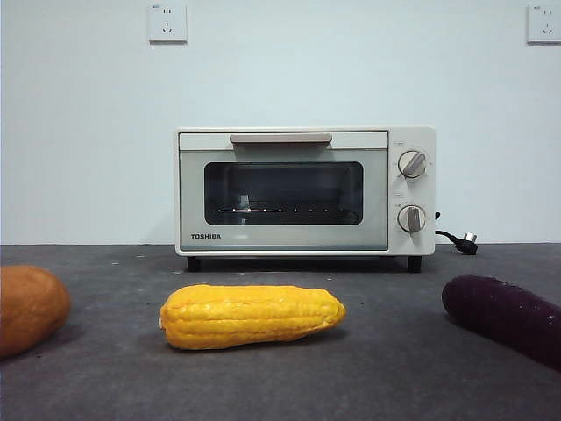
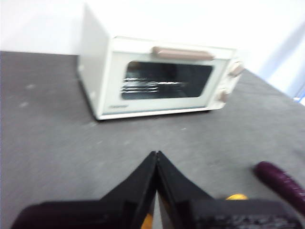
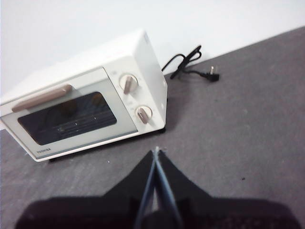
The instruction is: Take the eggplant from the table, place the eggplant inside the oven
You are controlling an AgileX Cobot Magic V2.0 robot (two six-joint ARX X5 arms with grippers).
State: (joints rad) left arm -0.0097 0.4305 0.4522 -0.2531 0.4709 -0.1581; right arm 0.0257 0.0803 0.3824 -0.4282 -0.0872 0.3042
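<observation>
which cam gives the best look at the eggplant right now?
Front view: the eggplant lies large and sharp on the table, right of the corn, though the frame edge cuts its far end. The left wrist view catches only a blurred purple end at the frame edge. The right wrist view does not show it.

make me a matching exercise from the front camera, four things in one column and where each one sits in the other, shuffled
Things:
1. eggplant
2. corn
3. oven
4. orange-brown vegetable

Places, by the front view:
A. at the back of the table, against the wall, door closed
B. near middle, in front of the oven
C. left edge of the picture, partly cut off
D. right edge of the picture, partly cut off

Pairs: 1-D, 2-B, 3-A, 4-C
</observation>
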